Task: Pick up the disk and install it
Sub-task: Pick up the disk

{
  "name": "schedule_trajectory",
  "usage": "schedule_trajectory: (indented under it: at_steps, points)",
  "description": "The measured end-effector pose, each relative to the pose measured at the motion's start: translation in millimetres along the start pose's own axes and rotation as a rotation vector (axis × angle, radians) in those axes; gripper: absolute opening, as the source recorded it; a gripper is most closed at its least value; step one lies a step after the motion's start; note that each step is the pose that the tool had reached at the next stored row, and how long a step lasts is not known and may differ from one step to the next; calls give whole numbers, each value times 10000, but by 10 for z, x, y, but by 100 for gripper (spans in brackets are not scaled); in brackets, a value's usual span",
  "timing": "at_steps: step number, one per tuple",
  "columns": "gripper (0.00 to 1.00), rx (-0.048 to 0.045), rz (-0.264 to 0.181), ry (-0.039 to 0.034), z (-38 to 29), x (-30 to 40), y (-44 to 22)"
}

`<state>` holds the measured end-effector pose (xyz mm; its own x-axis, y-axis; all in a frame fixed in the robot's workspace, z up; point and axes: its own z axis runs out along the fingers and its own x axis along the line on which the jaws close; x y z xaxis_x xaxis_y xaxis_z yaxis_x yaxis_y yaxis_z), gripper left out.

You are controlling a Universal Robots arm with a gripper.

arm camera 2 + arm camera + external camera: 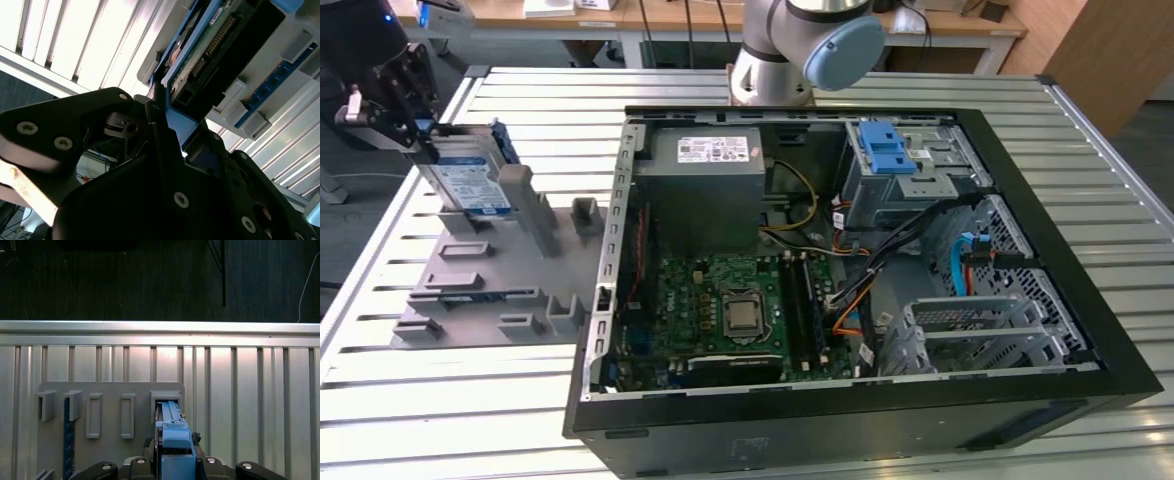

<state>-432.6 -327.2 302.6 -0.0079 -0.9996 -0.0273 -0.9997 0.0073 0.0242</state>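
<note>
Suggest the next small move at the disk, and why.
Probably a slow lift straight out of the slot. The gripper looks shut on the blue edge of the disk, which stands on edge in the grey rack, so sideways motion could jam it.

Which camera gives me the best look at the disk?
The exterior view: the disk stands on edge in the grey rack, label showing. The first wrist view shows it edge-on; the second wrist view, its circuit-board side close up.

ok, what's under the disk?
The blue-framed silver hard drive stands on edge in the grey plastic slotted fixture plate, which lies on the slatted metal table. Its lower edge is hidden inside the fixture.
</note>
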Motion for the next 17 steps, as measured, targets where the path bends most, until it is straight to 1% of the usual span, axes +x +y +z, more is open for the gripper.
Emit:
schedule_trajectory:
  at_steps: [7, 8, 17]
  points:
    - [36, -1, 0, 0, -20, 0, 1]
    - [36, -1, 0, 0, -62, -2, 2]
    - [36, 0, 0, -1, -140, -4, 4]
